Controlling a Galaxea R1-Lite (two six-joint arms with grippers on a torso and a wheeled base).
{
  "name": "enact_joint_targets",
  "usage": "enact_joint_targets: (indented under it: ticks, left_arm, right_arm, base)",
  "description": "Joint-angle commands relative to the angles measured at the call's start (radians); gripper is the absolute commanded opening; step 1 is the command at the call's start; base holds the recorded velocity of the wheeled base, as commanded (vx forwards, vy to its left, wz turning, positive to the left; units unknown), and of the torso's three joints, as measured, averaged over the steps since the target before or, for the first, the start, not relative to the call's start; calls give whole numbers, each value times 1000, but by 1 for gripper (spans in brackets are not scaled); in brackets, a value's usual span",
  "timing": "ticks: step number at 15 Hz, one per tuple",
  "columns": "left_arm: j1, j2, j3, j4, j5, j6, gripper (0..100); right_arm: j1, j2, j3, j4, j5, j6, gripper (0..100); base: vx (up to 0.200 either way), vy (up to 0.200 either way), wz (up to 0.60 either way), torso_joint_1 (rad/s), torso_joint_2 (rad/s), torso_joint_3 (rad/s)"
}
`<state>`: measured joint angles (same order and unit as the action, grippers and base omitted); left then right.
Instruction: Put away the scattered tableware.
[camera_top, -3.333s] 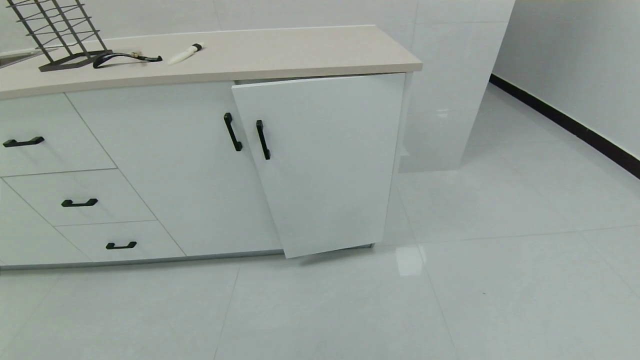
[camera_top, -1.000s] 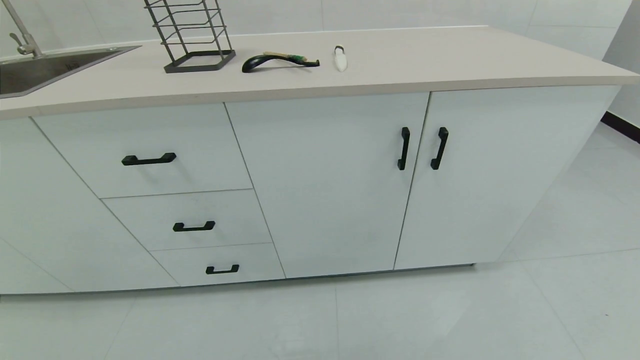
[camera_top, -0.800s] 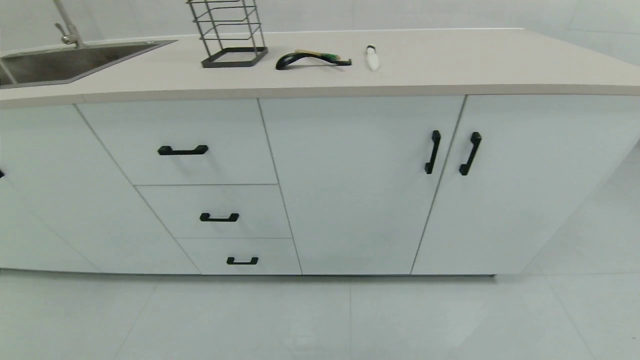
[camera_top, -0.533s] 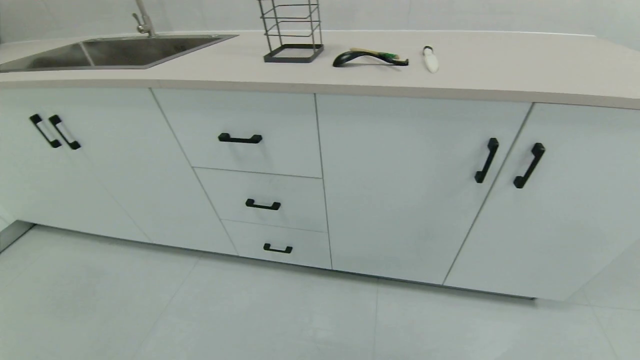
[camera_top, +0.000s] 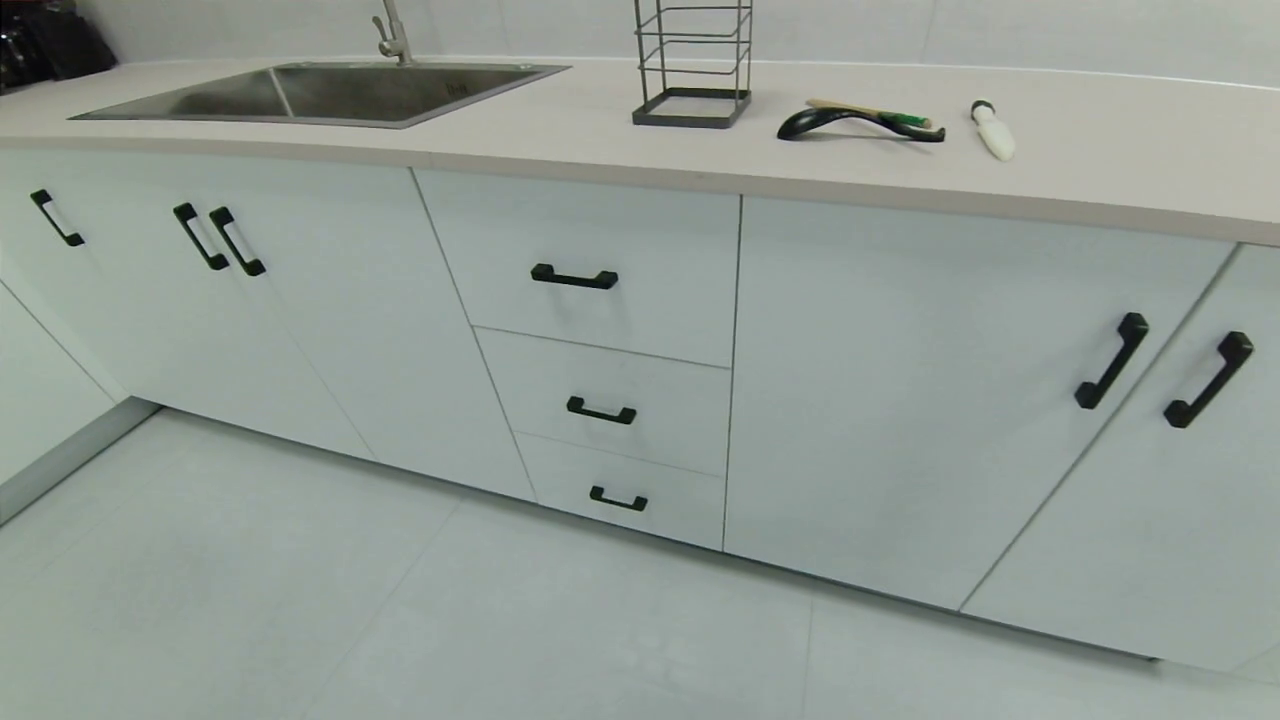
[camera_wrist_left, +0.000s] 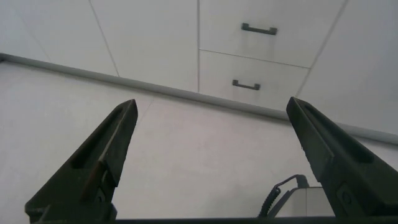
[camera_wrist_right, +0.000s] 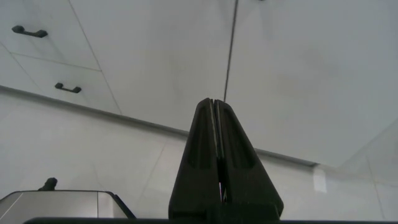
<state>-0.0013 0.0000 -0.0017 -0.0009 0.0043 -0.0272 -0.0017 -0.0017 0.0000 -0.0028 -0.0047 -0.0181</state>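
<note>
On the beige countertop (camera_top: 1100, 165) lie a black curved spoon (camera_top: 850, 122), a wooden stick with a green end (camera_top: 870, 110) just behind it, and a small white utensil with a black cap (camera_top: 994, 131) to their right. A black wire rack (camera_top: 694, 62) stands left of them. My left gripper (camera_wrist_left: 211, 109) hangs low over the floor, open and holding nothing, facing the drawer fronts (camera_wrist_left: 255, 56). My right gripper (camera_wrist_right: 216, 106) is shut with nothing in it, low before the cabinet doors (camera_wrist_right: 292, 68).
A steel sink (camera_top: 320, 92) with a tap (camera_top: 392, 32) sits in the counter's left part. Below are three drawers with black handles (camera_top: 574, 277) and cabinet doors (camera_top: 900, 390) on both sides, all closed. Grey tiled floor (camera_top: 400, 620) spreads before the cabinets.
The camera has swung left: sink and left cabinets came into view, and rack and utensils shifted right in the picture. The right cabinet door, ajar in the oldest frame, stands closed since.
</note>
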Motion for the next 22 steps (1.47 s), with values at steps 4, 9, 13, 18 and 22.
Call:
enact_joint_targets:
  ticks: [4, 9, 13, 18, 22]
  left_arm:
    - [1, 0, 0, -1, 0, 0, 100]
    - [1, 2, 0, 1, 0, 0, 100]
    - [1, 0, 0, 1, 0, -2, 100]
    - [1, 0, 0, -1, 0, -2, 100]
    - [1, 0, -11, -44, -26, 21, 100]
  right_arm:
    - [0, 2, 0, 0, 0, 1, 0]
    - [0, 2, 0, 0, 0, 1, 0]
    - [0, 2, 0, 0, 0, 7, 0]
    - [0, 2, 0, 0, 2, 7, 0]
    - [0, 2, 0, 0, 2, 9, 0]
  base:
    - [200, 200, 0, 5, 1, 0]
    - [0, 0, -120, 3, 0, 0]
    - [0, 0, -600, -4, 4, 6]
    - [0, 0, 0, 0, 0, 0]
    - [0, 0, 0, 0, 0, 0]
